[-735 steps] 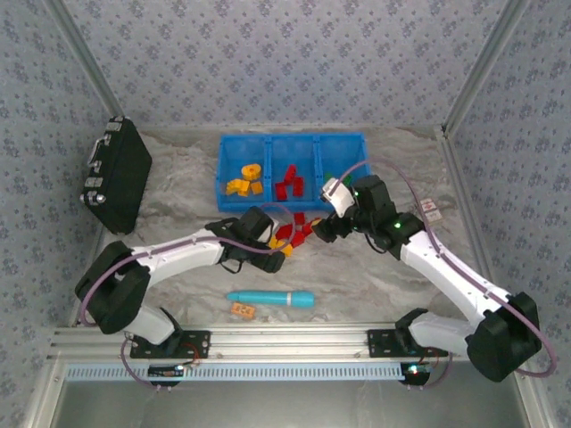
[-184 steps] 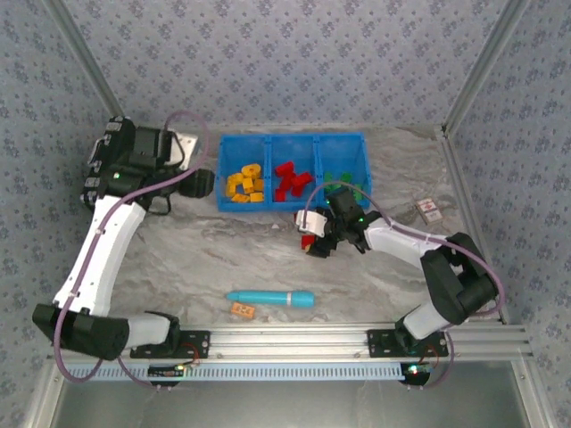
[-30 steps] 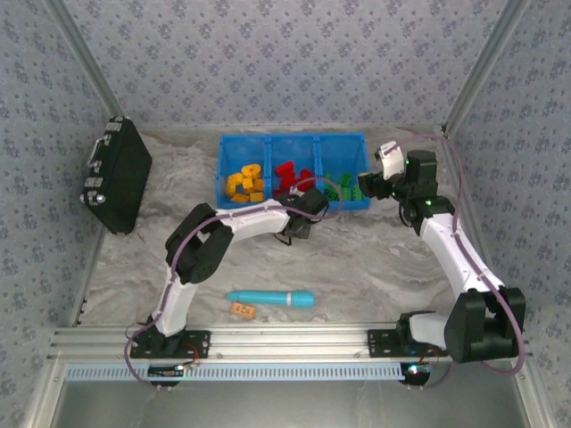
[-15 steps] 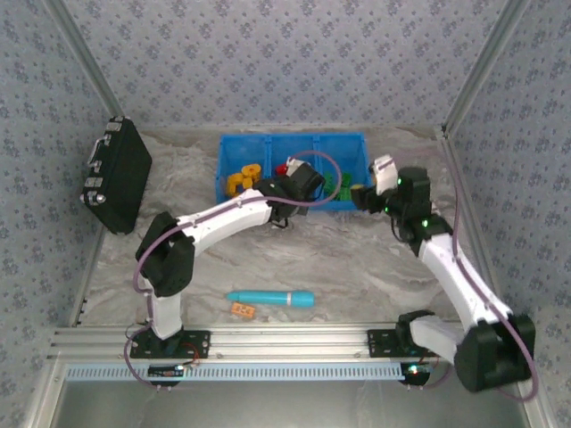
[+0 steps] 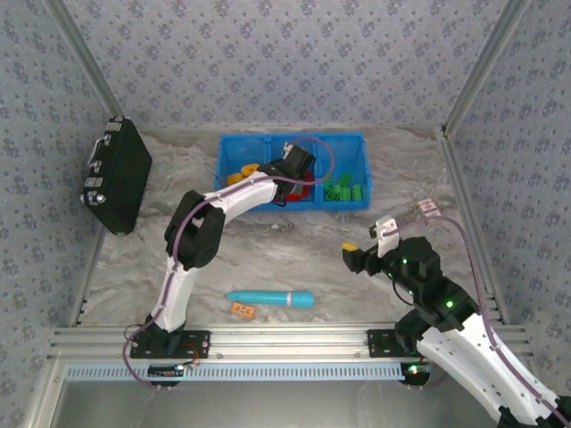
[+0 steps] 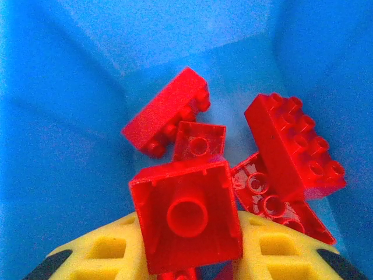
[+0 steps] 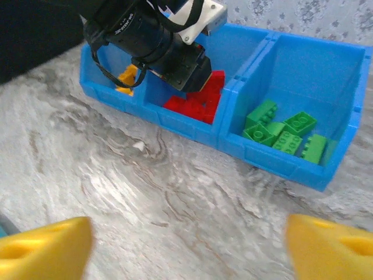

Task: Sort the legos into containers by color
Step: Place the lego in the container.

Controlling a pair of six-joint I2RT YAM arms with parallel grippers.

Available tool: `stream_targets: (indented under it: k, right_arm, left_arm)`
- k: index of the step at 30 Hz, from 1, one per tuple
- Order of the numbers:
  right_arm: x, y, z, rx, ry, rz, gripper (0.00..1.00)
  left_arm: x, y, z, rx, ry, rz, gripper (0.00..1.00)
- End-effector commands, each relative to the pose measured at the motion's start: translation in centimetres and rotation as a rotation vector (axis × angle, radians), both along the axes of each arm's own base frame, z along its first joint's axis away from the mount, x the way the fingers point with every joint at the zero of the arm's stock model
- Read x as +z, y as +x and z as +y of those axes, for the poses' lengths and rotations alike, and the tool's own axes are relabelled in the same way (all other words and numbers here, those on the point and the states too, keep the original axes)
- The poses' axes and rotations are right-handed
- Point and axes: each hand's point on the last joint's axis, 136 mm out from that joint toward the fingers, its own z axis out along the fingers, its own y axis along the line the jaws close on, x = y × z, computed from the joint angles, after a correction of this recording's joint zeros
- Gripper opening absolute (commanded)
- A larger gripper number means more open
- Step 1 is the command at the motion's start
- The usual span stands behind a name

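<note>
At upper centre of the top view, the left tool (image 5: pixel 298 162) hangs over the middle compartment of the blue tray (image 5: pixel 268 140), clamped on a red lego (image 6: pixel 186 216) above other red legos (image 6: pixel 291 151). Green legos (image 5: pixel 344 190) lie in the right compartment. The right tool (image 7: pixel 186 242), lower right over the table (image 5: pixel 268 259), gapes wide, holding nothing

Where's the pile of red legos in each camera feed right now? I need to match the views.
Top external: the red legos lie in the middle compartment, upper centre, partly under the left arm.
Left wrist: centre and right, seen close up.
Right wrist: upper centre, beneath the left arm's wrist.
Shared landmark: the blue bin, whose walls surround the pile in all three.
</note>
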Motion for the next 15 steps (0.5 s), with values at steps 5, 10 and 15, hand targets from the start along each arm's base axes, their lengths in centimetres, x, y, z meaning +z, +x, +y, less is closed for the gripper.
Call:
stream_targets:
  k: [5,10,15]
  right_arm:
    - [-2.5,-0.3,-2.6,-0.16,-0.055,0.083,1.0]
    - [-3.2,0.2,-3.6,-0.217,-0.087,0.085,1.0]
    - [-3.7,0.7,-4.1,-0.235,-0.128,0.095,1.0]
  left_arm:
    - [1.8,1.8,-0.3,-0.006,-0.05,-0.031,0.41]
    - [4.0,1.2,-0.6,-0.048,-0.074,-0.037,0.54]
    - [11.1,-1.2,-1.3,-0.158,-0.089,-0.113,0.73]
